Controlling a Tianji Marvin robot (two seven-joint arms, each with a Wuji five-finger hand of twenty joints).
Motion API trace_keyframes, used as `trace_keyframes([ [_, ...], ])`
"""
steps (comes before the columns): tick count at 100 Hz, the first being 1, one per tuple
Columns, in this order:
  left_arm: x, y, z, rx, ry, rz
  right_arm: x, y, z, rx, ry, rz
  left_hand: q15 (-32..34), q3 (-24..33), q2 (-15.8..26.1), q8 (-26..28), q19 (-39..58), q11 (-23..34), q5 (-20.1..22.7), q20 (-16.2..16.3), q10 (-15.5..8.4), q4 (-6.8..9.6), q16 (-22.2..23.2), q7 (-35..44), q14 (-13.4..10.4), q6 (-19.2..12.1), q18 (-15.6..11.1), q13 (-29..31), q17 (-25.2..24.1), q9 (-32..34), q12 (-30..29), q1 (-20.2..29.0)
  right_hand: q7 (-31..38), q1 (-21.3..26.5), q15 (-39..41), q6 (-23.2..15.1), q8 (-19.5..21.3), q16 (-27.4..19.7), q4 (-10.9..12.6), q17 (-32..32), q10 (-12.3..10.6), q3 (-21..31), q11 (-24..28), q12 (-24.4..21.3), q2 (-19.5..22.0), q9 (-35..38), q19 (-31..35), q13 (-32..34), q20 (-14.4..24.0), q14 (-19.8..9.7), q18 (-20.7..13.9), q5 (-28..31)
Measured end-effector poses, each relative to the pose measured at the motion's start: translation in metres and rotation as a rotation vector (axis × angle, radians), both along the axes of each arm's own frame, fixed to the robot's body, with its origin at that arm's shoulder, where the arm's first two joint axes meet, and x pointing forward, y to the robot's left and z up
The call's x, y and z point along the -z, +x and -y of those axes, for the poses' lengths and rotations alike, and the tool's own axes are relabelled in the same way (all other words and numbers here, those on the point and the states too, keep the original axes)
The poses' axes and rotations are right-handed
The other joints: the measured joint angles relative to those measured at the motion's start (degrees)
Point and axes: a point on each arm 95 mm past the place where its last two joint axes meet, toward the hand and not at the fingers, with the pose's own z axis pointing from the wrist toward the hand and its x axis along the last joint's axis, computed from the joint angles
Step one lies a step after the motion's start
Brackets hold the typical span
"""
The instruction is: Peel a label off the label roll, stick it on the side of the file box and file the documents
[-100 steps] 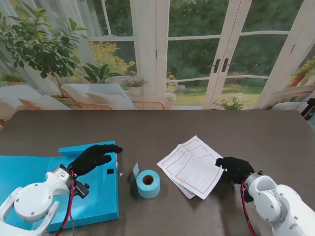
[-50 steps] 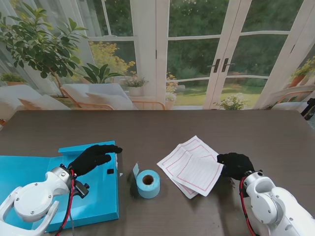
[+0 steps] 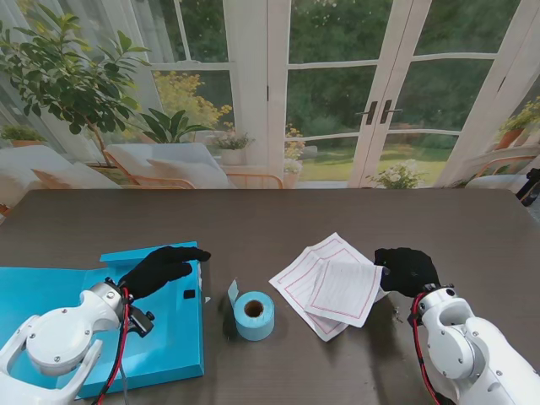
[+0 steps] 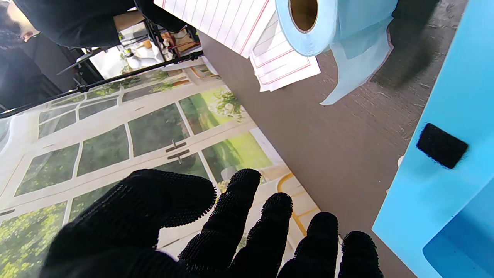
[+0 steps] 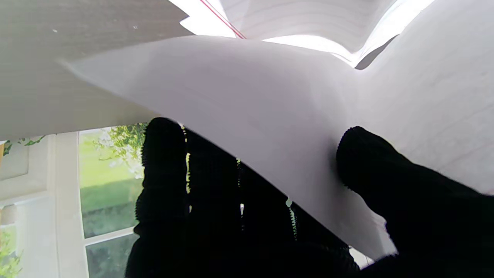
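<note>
You have a dark brown wooden table (image 3: 278, 211) running the full width of the stand view, with everything gathered along the edge nearer to you. The largest item on it is the bright blue flat file box (image 3: 169, 337), lying opened out on the left side, with a small black square fastener patch (image 3: 189, 294) near its right edge; the left wrist view shows that same patch (image 4: 441, 145) on the blue panel.

To the right of centre lie the white ruled paper documents with red border lines (image 3: 325, 283), a loose stack fanned at an angle. Their top sheet is lifted at the right edge and curls over the rest, and the right wrist view shows that pale sheet (image 5: 270, 96) arching across the frame.

Your right hand in its black glove (image 3: 407, 270) has hold of that sheet: in the wrist view the thumb presses one face while the fingers (image 5: 166, 162) lie against the other.

Your left hand, also black-gloved (image 3: 160, 268), hovers over the far right part of the file box, fingers spread and holding nothing.

Between box and documents sits the light blue label roll (image 3: 253, 315) on the table, hollow core upward, with a short loose tail (image 3: 232, 293) standing off it toward the box.
</note>
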Motion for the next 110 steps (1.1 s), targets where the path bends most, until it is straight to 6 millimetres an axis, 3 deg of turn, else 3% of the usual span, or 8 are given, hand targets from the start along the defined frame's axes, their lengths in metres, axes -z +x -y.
trace_keyframes([
  [53, 0.000, 0.010, 0.005, 0.007, -0.004, -0.022, -0.030, 0.008, -0.012, -0.027, 0.029, 0.087, 0.0, -0.6, 0.0, 0.0, 0.0, 0.0, 0.0, 0.1, 0.5, 0.00, 0.0, 0.0, 0.7, 0.1, 0.0, 0.0, 0.0, 0.0, 0.0, 0.0, 2.0, 0.0, 5.0, -0.4, 0.3, 3.6, -1.1, 0.3, -0.1, 3.5, 0.0, 1.5, -3.8, 4.2, 3.5, 5.5, -0.4, -0.4, 0.0, 3.6],
  [70, 0.000, 0.012, 0.006, 0.010, -0.004, -0.027, -0.035, 0.009, -0.015, -0.050, -0.004, 0.073, 0.0, -0.7, 0.6, 0.0, 0.0, 0.0, 0.0, 0.1, 0.6, 0.00, 0.0, 0.0, 0.7, 0.1, 0.0, 0.0, 0.0, 0.0, 0.0, 0.0, 2.6, 0.0, 16.0, -0.2, 3.8, 7.8, -1.1, 3.5, -0.1, 4.2, 1.6, 5.2, -6.6, 6.8, 6.5, 6.5, 0.8, -0.4, 1.0, 5.9],
  [95, 0.001, 0.011, 0.006, 0.011, -0.005, -0.034, -0.034, 0.009, -0.016, -0.089, -0.044, 0.055, 0.0, -1.3, 1.3, 0.0, 0.0, 0.0, 0.0, 0.2, 0.7, 0.00, 0.0, 0.0, 0.7, 0.1, 0.0, 0.0, -0.4, 0.0, 0.0, 0.0, 1.9, -1.1, 33.0, 3.3, 9.5, 12.7, -1.2, 3.5, 0.3, 4.1, 5.7, 11.0, -5.6, 11.3, 12.5, 6.7, 6.0, -0.4, 4.3, 12.0],
  [110, 0.003, 0.010, 0.006, 0.009, -0.007, -0.037, -0.035, 0.009, -0.018, -0.160, -0.153, 0.064, 0.0, -1.3, 1.3, 0.1, 0.0, 0.0, 0.0, 0.2, 0.8, 0.00, 0.0, 0.0, 0.7, 0.1, 0.0, 0.0, -0.5, 0.0, 0.0, 0.0, 1.9, -2.9, 46.4, 3.0, 15.0, 18.9, 2.8, 3.5, -0.8, 4.1, 11.1, 16.5, -5.6, 13.3, 20.1, 6.9, 10.7, -1.7, 4.3, 13.6],
])
